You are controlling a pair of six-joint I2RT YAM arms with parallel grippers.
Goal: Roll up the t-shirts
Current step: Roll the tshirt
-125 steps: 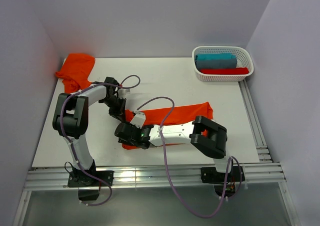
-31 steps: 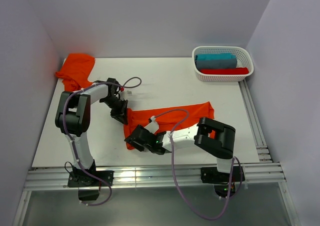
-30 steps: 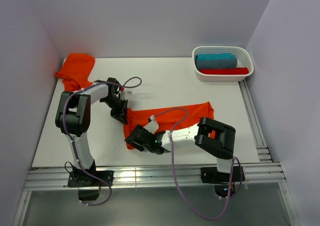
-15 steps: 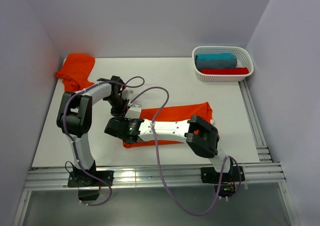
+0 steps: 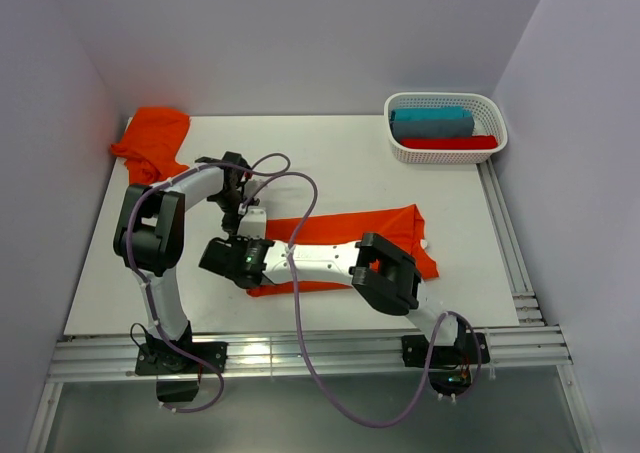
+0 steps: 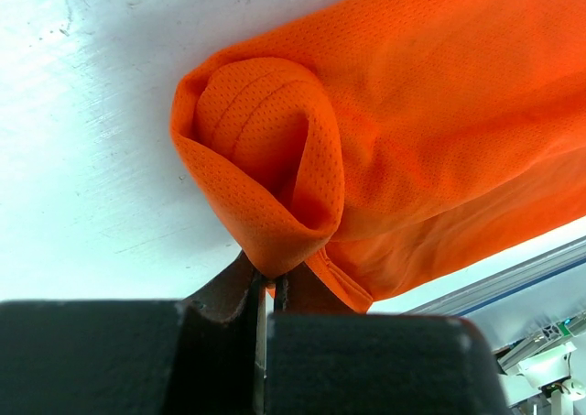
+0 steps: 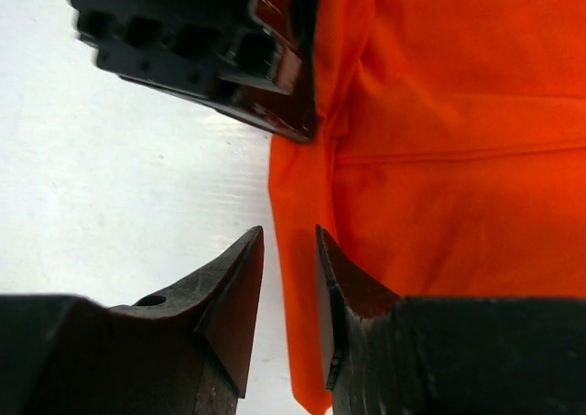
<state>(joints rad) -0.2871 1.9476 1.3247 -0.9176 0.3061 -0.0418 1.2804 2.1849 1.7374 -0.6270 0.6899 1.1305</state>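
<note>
hovering at the left end of the folded t-shirt [image 5: 390, 223] in the middle of the worktop [image 5: 340, 163], the right pincer [image 7: 288, 250] is narrowly spread and empty, probably to steady the cloth. just behind, the left pincer [image 6: 267, 291] pinches the curled end, i think to start the roll. another t-shirt [image 5: 155, 138] lies crumpled far left.

Two units, left arm [image 5: 153, 235] and right arm [image 5: 386, 273]: white tubular links, bulky black joint housings. Black bases [image 5: 166, 358] at near edge. Mauve cable [image 5: 299, 318] looped loosely along each unit, white connectors at wrists. At tips, left gripper [image 6: 267, 285]: matte black, blocky body, flat-faced. Likewise right gripper [image 7: 287, 250]: matte black, tapered wedge fingers [image 7: 233, 287], small round hole at one root.
</note>
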